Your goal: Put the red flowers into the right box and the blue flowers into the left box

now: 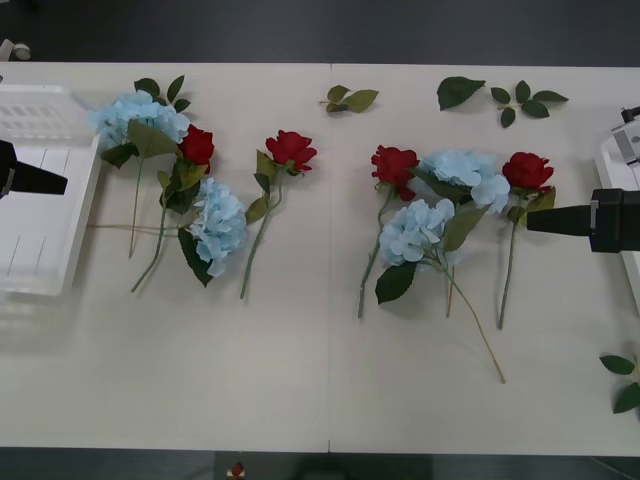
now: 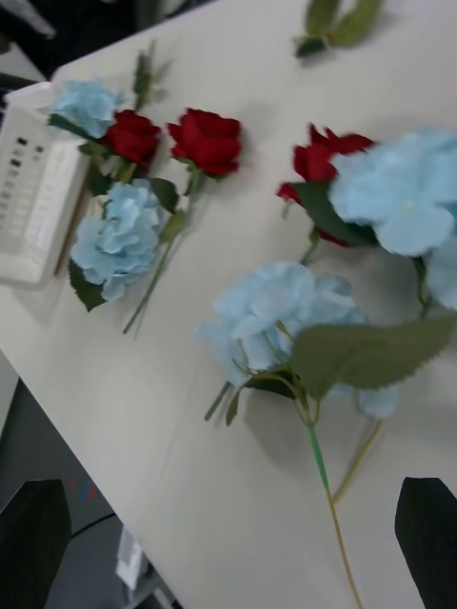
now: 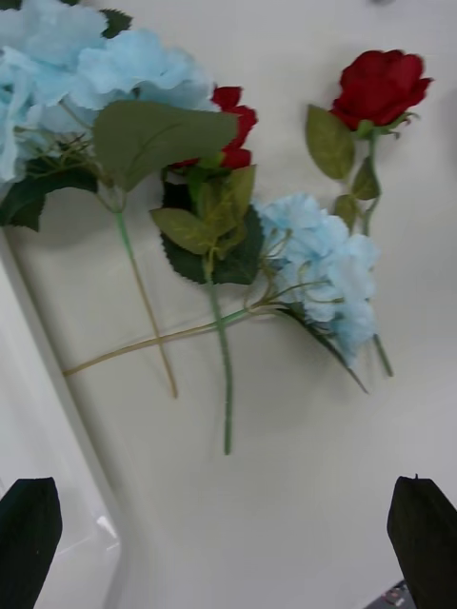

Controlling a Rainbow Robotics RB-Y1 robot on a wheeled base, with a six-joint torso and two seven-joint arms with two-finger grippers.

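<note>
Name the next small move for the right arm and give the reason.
Probably ease the open right gripper down onto the stem of the nearest red rose. That rose lies just beside the fingertips, it is the flower closest to the right box, and nothing is held yet. The left gripper is moving over the left box.

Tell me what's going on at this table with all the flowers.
A two-armed robot is about to sort flowers. All four red flowers and four blue flowers lie on the table, none boxed yet. The left gripper is open over the left box, the right gripper open beside the rightmost rose near the right box. Neither holds anything.
</note>
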